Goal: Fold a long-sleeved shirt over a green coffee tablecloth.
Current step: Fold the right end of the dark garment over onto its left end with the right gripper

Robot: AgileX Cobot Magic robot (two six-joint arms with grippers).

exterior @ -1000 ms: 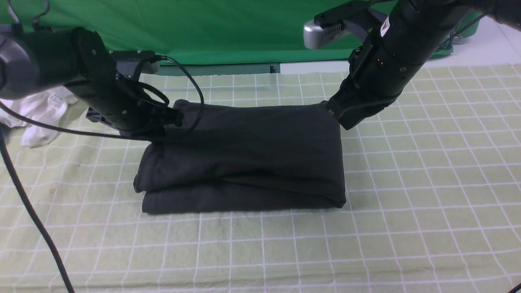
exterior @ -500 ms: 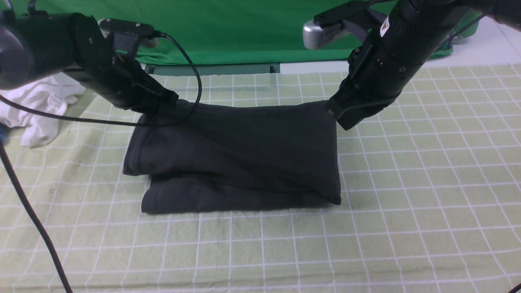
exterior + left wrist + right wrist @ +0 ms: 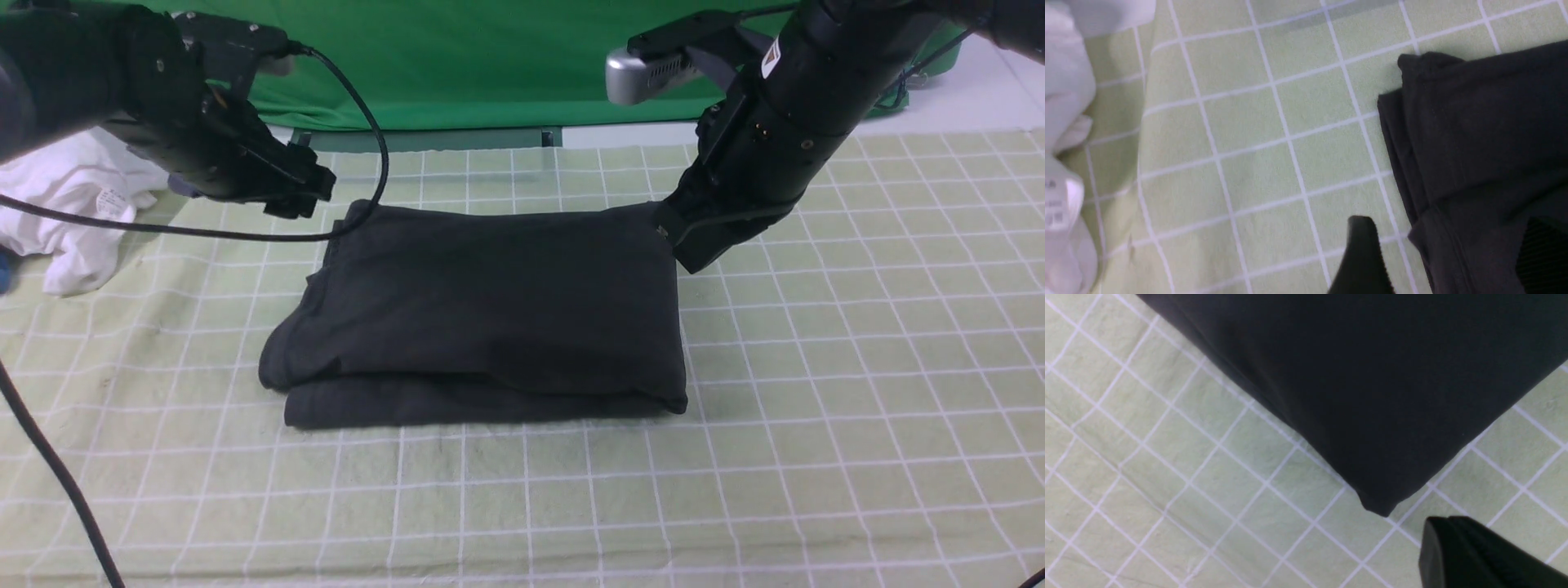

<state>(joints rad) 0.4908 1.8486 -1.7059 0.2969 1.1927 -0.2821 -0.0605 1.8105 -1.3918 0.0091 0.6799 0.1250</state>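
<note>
The long-sleeved shirt (image 3: 490, 310) is black and lies folded in a thick stack in the middle of the green coffee tablecloth (image 3: 816, 408), its upper layer slightly askew at the near left. My left gripper (image 3: 306, 196) hangs open just beyond the shirt's far left corner and holds nothing. In the left wrist view the shirt's edge (image 3: 1486, 122) shows between the spread fingers (image 3: 1363, 253). My right gripper (image 3: 690, 249) is shut beside the far right corner. In the right wrist view its closed tip (image 3: 1437, 539) stands apart from the shirt corner (image 3: 1380, 502).
A crumpled white garment (image 3: 73, 212) lies at the far left edge of the tablecloth, also seen in the left wrist view (image 3: 1065, 122). A plain green backdrop (image 3: 457, 57) hangs behind. A black cable (image 3: 359, 106) loops from the left arm over the shirt's far left corner.
My left gripper opened, let go of the middle of the shirt's left edge and rose away to the left. The lifted layer dropped onto the stack. The right arm stayed put.
</note>
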